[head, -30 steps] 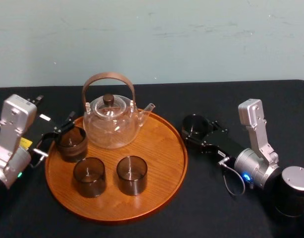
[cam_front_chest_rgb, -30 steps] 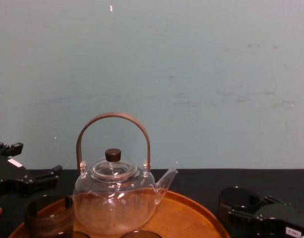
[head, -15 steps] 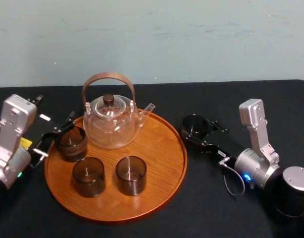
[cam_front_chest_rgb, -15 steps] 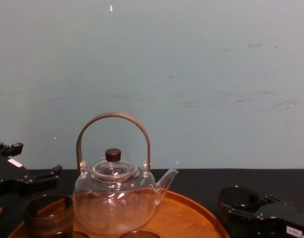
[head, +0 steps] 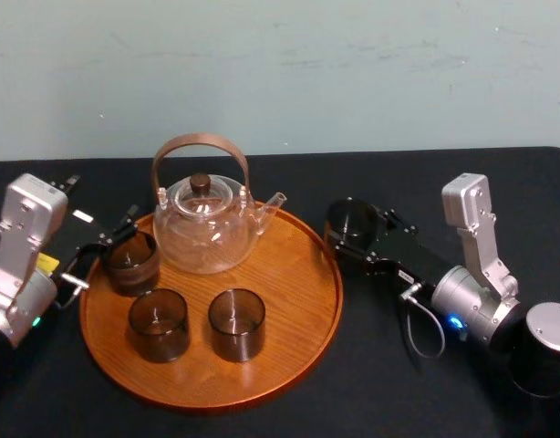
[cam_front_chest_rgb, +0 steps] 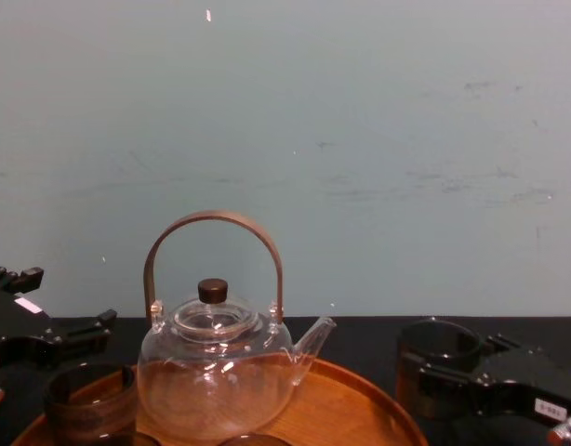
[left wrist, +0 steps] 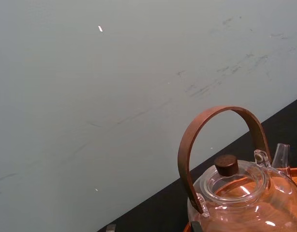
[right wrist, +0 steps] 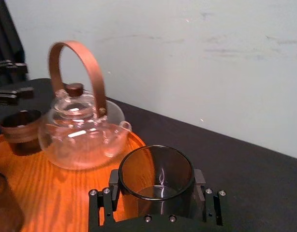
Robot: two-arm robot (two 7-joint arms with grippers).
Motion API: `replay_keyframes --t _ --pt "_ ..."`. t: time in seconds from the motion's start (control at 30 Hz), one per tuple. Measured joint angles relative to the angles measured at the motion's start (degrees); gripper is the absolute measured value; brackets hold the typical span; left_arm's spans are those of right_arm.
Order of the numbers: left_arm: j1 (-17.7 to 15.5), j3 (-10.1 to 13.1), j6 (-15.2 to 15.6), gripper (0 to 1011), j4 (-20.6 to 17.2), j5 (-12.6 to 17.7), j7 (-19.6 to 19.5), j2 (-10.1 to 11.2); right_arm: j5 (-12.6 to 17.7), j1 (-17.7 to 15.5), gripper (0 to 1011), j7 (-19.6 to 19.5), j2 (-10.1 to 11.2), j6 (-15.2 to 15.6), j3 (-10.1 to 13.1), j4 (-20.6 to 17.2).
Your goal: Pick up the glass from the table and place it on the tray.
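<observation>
You have the desk [head: 399, 401], draped in plain black cloth, running across the whole scene in front of a pale wall. On it, left of centre, lies the round orange-brown wooden tray [head: 298, 274] with its low raised rim. At the back of the tray stands the clear glass teapot [head: 205, 235], upright, with its arched brown handle overhead and its spout pointing to your right. Your right arm reaches in from the right, and the right gripper [head: 357, 239] is pinching the smoked glass [head: 351, 219]. In the right wrist view, one of its fingers [right wrist: 114, 180] presses against each side of the glass's wall. The smoked glass is upright with its mouth up, just beside the tray's right rim and outside it, over the black cloth. Its base is clear of the desk. Your left gripper [head: 102, 248] sits at the tray's left edge with its fingers spread apart. The banded glass [head: 131, 263] stands on the tray just at their tips, though contact cannot be made out. Nearer you on the tray, the front-left glass [head: 158, 324] and the front-right glass [head: 236, 324] stand side by side, apart from each other and from the teapot.
</observation>
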Motion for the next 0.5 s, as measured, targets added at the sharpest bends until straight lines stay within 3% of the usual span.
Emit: replay_keyframes --t 0.23,0.5 --pt "0.0 0.0 0.0 1002 0.0 0.0 0.0 0.0 0.2 -0.9 904 0.5 0.3 -0.2 -0.8 -3.0" --pt "0.0 0.0 0.0 1001 0.0 0.0 0.0 0.0 0.5 -0.8 904 0.8 0.3 -0.3 -1.6 -3.8"
